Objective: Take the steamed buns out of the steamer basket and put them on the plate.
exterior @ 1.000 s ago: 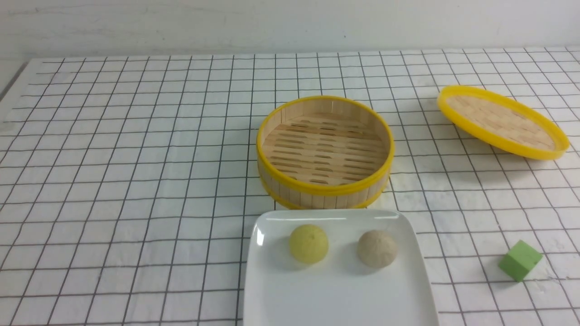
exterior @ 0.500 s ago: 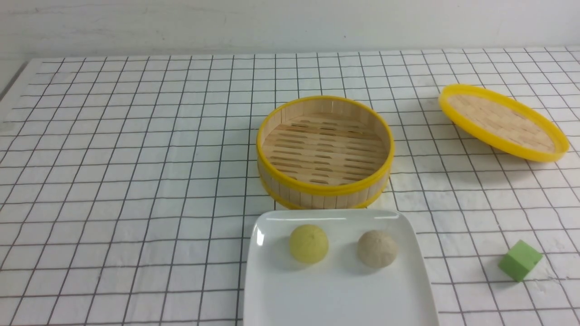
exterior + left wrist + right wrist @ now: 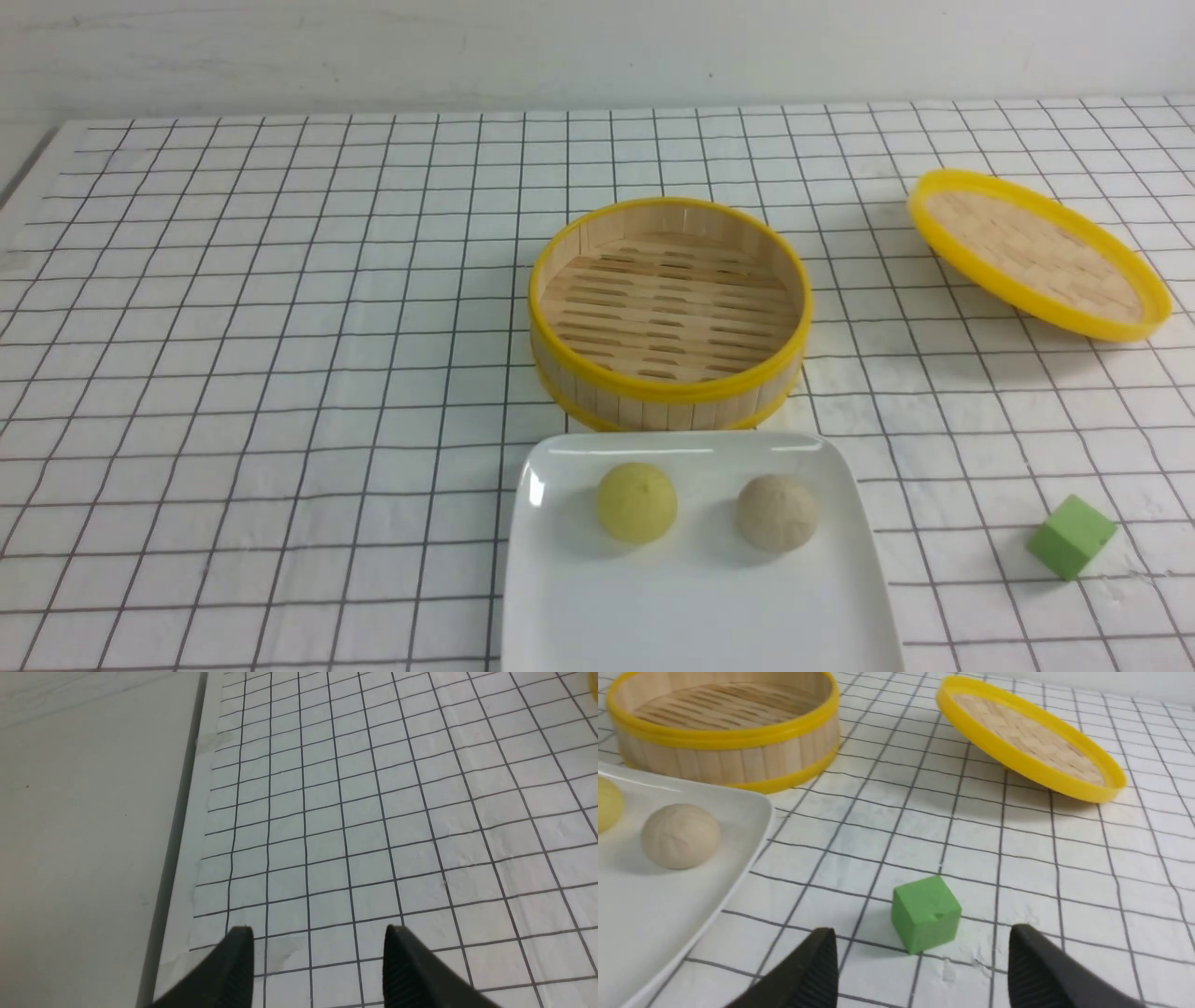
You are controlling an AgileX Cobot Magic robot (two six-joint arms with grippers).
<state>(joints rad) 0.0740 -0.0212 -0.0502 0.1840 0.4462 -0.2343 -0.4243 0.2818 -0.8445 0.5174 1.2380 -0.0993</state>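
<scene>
The yellow bun [image 3: 637, 502] and the beige bun [image 3: 777, 511] lie on the plate [image 3: 579, 607]; the steamer basket [image 3: 669, 392] is empty. The left jaws and right jaws stand open, holding nothing. The risk I see: the right jaws, near the green cube [image 3: 926, 913], may bump it.

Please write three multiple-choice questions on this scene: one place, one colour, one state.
1. Where are the yellow bun and the beige bun?
A. in the basket
B. on the plate
C. on the lid

2. What colour is the cube?
A. red
B. green
C. blue

3. The right fingers are:
A. open, empty
B. shut on the cube
C. shut on a bun

Answers: 1 B, both rest on the white plate; 2 B, it is green; 3 A, they stand apart, touching nothing.
</scene>
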